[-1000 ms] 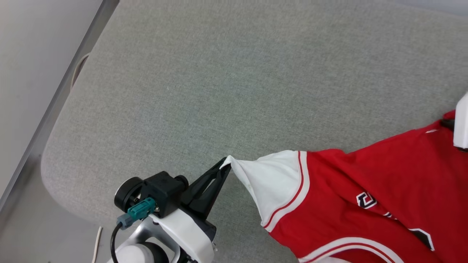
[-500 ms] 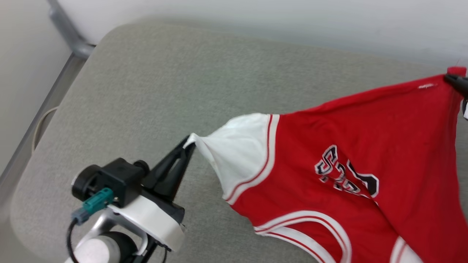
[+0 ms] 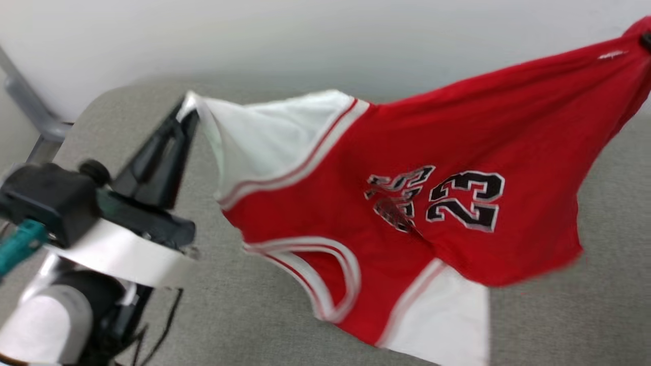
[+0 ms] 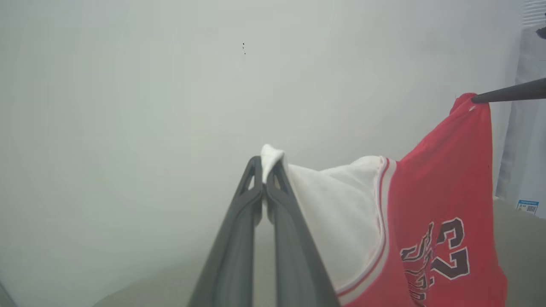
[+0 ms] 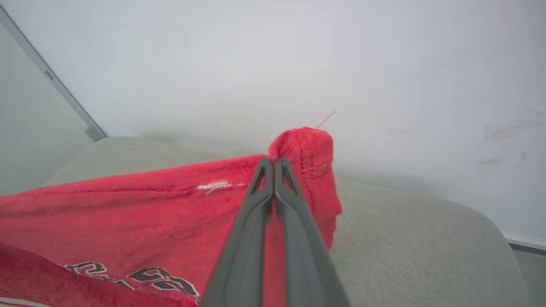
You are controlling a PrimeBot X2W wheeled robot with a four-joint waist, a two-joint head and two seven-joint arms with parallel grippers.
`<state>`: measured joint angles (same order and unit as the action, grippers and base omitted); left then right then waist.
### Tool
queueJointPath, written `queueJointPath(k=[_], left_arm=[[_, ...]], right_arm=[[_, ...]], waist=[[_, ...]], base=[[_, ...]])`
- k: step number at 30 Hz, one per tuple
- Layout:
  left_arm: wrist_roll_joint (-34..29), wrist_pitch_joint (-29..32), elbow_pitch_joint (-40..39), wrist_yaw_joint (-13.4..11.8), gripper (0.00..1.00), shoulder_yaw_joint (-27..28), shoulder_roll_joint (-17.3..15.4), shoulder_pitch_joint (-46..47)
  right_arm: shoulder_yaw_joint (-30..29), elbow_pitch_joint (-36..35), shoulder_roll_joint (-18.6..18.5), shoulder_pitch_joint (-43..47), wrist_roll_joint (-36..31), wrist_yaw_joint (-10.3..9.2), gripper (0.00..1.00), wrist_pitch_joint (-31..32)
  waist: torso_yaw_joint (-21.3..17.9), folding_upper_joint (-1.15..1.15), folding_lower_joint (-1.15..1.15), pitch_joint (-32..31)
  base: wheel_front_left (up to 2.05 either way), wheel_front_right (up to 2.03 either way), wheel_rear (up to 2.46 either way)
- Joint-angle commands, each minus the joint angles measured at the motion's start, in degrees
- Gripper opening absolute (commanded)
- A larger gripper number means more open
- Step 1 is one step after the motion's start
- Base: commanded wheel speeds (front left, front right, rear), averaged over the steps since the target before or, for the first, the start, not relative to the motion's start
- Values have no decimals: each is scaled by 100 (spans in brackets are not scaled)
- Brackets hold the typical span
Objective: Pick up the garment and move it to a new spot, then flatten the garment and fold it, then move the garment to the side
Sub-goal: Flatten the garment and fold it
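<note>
The garment, a red jersey with white sleeves, striped trim and a black-and-white "23" print, hangs stretched in the air above the grey cushion. My left gripper is shut on the tip of a white sleeve at the left. My right gripper is shut on a red corner of the garment, at the head view's top right edge. The garment's lower part, with the other white sleeve, dangles toward the cushion. In the left wrist view the right gripper's dark fingers pinch the red corner.
A pale wall rises right behind the cushion. A grey metal bar runs down at the far left beside the cushion's rounded corner. The cushion's far right end lies bare near the wall.
Both grippers have lifted the garment off the cushion and spread it in the air; the "23" print now shows. The head camera has tilted up, bringing the wall into view.
</note>
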<state>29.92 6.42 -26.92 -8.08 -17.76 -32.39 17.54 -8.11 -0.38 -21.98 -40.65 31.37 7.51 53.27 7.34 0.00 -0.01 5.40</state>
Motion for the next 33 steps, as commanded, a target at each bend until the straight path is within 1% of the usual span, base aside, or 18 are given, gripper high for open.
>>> queueJointPath(k=[1, 7, 12, 19, 22, 26, 33], left_arm=[[-41, 12, -43, -36, 0, 114, -59, 190], [-108, 81, -90, -168, 0, 496, -182, 821], [-156, 128, 1, -171, 0, 691, -260, 1432], [-325, 200, 222, -107, 0, 766, -372, 2402], [-366, 236, 366, -43, 0, 780, -424, 2809], [-424, 274, 707, 155, 0, 766, -550, 3397], [-638, 201, 1605, 689, 0, 605, -829, 4671]], right_arm=[[-43, -139, 34, -83, -26, -4, 0, -45], [-254, -582, 216, -179, -154, -4, 0, -162], [-372, -834, 378, -241, -229, -4, 0, -227], [-562, -1032, 618, -445, -348, -4, 0, -365], [-615, -1114, 678, -588, -385, -4, 0, -392], [-660, -1136, 719, -847, -441, -4, 0, -467], [-505, -819, 630, -1670, -681, -6, 0, -784]], waist=[[-130, 0, 1, -95], [-327, 0, 1, -127], [-447, 0, 1, -63], [-547, 0, 1, 144], [-576, 0, 1, 315], [-616, 0, 1, 625], [-696, 0, 1, 1382]], base=[[0, 0, 0], [0, 0, 0], [0, 0, 0], [0, 0, 0], [0, 0, 0], [0, 0, 0], [0, 0, 0]])
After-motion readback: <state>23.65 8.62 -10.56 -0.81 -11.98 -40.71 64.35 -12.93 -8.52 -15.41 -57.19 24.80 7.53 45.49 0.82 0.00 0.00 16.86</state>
